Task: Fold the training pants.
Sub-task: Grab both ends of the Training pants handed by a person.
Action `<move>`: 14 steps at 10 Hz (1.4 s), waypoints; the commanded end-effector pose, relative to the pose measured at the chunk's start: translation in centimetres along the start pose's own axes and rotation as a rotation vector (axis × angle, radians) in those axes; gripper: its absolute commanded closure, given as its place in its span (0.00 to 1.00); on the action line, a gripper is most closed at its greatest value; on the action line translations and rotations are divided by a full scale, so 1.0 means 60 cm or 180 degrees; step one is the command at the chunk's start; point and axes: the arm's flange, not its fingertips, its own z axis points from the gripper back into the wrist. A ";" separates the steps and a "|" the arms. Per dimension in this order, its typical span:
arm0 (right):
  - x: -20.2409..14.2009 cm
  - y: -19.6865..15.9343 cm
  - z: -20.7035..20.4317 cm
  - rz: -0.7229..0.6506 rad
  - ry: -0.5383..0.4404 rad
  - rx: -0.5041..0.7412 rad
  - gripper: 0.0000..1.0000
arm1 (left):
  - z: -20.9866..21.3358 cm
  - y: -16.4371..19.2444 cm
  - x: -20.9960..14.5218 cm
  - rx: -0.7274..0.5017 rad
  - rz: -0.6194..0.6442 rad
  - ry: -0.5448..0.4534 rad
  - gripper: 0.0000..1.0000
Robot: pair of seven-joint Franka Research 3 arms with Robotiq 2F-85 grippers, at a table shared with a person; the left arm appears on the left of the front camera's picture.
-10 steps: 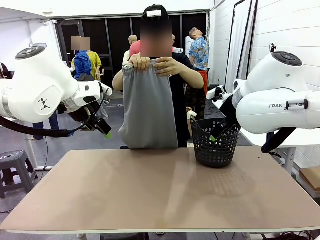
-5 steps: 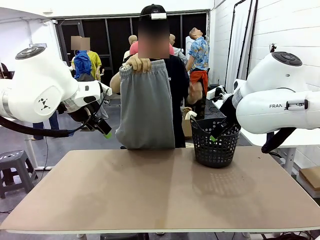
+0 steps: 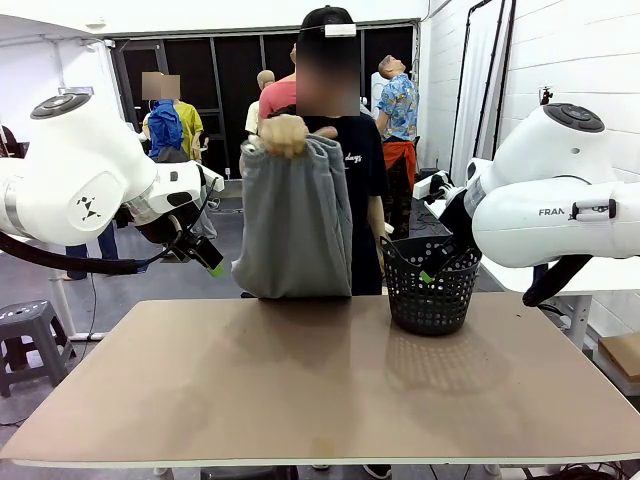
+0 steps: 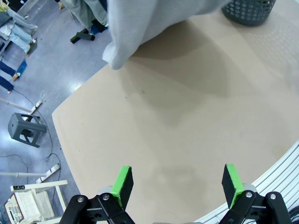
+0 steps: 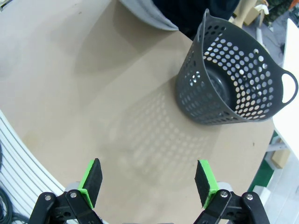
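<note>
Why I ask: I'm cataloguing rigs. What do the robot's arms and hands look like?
The left arm and right arm are glossy white with rounded joints and grey round caps; the right bears dark lettering, and a black cable loops under the left. The left hand and right hand are black with two green-padded fingers each.

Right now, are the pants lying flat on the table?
No, the person holds the training pants up by their top, hanging upright.

Tan table (image 3: pixel 300 380), black mesh basket (image 3: pixel 432 290) standing upright at its far right
</note>
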 end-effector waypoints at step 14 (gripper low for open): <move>0.000 0.001 -0.004 -0.0017 -0.0030 -0.0009 0.00 | 0.000 0.002 0.000 0.0002 -0.0035 -0.0014 0.00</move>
